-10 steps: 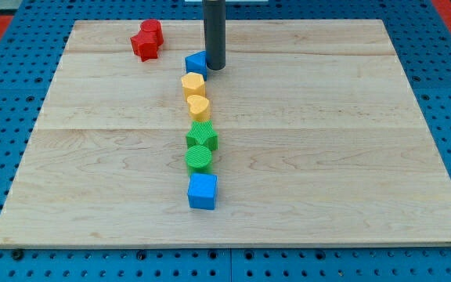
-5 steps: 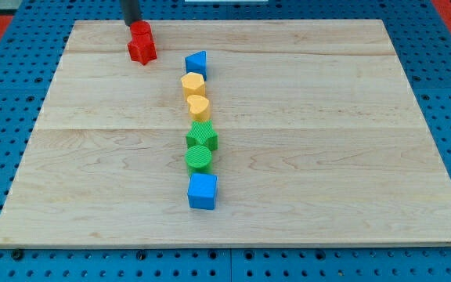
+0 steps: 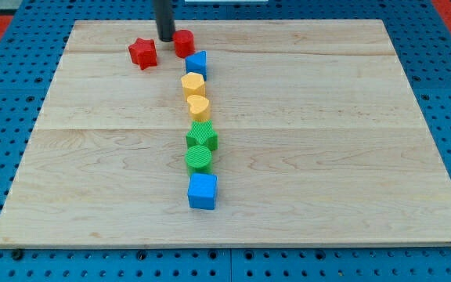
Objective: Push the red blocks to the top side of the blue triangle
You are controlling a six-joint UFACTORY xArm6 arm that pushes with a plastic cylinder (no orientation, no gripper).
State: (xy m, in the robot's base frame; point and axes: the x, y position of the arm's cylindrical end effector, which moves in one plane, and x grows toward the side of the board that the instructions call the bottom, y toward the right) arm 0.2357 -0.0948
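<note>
The blue triangle sits near the view's top, heading a column of blocks. A red round block lies just up and left of it, nearly touching it. A red star block lies further left, apart from both. My tip stands between the two red blocks, against the left side of the round one and to the upper right of the star.
Below the triangle run a yellow hexagon-like block, a yellow heart, a green star, a green cylinder and a blue cube. The wooden board lies on a blue pegboard.
My tip moved from the triangle to the left, then back right between the red blocks. The red round block slid right towards the triangle; the red star stayed at the left.
</note>
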